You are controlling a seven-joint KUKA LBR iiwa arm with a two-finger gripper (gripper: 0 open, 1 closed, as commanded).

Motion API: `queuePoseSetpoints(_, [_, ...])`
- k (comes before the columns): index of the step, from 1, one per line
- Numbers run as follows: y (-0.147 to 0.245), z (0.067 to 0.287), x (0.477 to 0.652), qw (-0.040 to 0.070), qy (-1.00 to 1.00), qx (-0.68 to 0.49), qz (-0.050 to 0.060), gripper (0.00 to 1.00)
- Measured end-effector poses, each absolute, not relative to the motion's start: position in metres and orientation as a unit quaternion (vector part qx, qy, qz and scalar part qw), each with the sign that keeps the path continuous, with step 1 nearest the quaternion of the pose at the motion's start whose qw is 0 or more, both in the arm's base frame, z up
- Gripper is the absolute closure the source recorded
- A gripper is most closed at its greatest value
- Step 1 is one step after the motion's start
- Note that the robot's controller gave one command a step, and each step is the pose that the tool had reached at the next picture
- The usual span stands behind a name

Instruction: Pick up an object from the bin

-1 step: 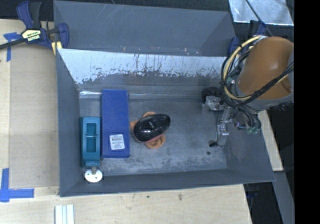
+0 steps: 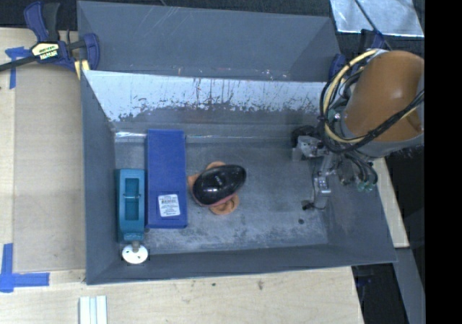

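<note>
My gripper hangs over bare bin floor at 3 o'clock, released or clenched I cannot tell; nearest pick, black mouse at centre, lies toward 9 o'clock, so I'd straddle its narrow width.

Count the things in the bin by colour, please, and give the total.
Blue: 1, box
Teal: 1, block
White: 1, small round piece
Black: 1, mouse-shaped thing
Orange: 1, thing under the black one
Total: 5
</note>
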State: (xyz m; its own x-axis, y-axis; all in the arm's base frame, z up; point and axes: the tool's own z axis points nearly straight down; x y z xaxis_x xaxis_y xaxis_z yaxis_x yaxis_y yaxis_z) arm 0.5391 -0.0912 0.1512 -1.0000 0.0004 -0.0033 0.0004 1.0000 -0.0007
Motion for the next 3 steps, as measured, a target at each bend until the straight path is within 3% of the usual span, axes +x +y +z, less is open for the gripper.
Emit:
queuePoseSetpoints(1, [-0.041, 0.099, 0.537, 0.004, 1.000, -0.009, -0.001, 0.00])
queuePoseSetpoints(2, [-0.024, 0.074, 0.566, -0.001, 0.999, -0.034, 0.002, 0.00])
queuePoseSetpoints(3, [-0.001, 0.072, 0.576, 0.002, 0.999, -0.043, -0.002, 0.00])
